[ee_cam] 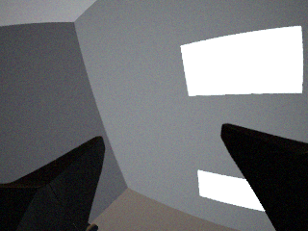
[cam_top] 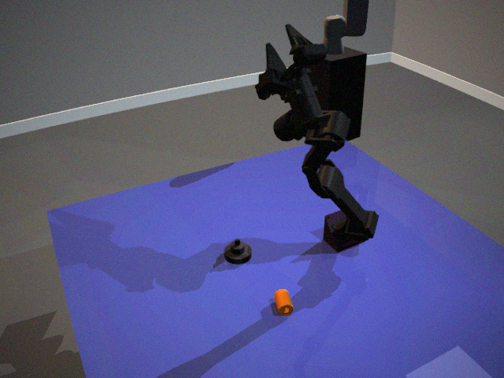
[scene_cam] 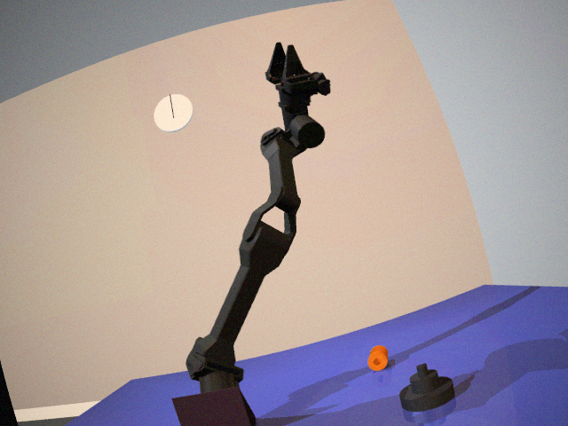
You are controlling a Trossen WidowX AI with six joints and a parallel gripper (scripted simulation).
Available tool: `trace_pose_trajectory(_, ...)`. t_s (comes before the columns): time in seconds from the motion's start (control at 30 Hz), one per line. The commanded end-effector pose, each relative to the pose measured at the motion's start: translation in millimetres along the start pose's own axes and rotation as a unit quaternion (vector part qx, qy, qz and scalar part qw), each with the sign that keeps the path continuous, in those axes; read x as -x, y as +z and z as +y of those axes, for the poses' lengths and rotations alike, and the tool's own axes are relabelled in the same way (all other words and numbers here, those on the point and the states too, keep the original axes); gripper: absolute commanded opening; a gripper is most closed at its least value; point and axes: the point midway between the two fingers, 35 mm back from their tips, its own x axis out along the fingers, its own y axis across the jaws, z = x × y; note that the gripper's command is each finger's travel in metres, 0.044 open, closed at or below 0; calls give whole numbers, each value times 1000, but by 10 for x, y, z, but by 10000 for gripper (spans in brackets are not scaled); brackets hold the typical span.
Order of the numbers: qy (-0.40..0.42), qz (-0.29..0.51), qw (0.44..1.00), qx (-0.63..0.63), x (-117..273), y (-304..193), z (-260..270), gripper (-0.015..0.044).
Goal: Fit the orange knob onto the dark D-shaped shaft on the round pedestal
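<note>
The orange knob (cam_top: pixel 283 301) (scene_cam: pixel 379 358) lies on its side on the blue table top, with one end showing its hole. The round dark pedestal (cam_top: pixel 237 257) (scene_cam: pixel 426 397) stands on the table with the dark shaft (cam_top: pixel 237 242) (scene_cam: pixel 422 368) upright at its centre; the shaft's flat side cannot be made out. My gripper (cam_top: pixel 277 35) (scene_cam: pixel 284 44) (ee_cam: pixel 164 137) is open and empty. It points upward, high above the table, far from the knob and the pedestal. Neither of them shows in the wrist view.
The arm's base (cam_top: pixel 343 235) (scene_cam: pixel 213 406) stands on the blue table (cam_top: pixel 162 220) (scene_cam: pixel 311 366). A tall dark box (cam_top: pixel 346 93) with a grey object on top stands behind the arm in the top view. Shadows of the arm cross the table. The wrist view shows walls and bright panels.
</note>
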Motion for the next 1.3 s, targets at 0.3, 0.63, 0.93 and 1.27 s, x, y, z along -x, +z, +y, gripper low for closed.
trace_pose_trajectory(0.3, -160, 56, 979, -112, 117, -1076, -1189, 440)
trace_pose_trajectory(0.63, -351, 132, 911, -174, 835, -2213, -2207, 440)
trace_pose_trajectory(0.93, -519, 171, 814, -198, 1973, -2964, -2880, 440)
trace_pose_trajectory(1.27, -721, 176, 642, -191, 3687, -3273, -3215, 440)
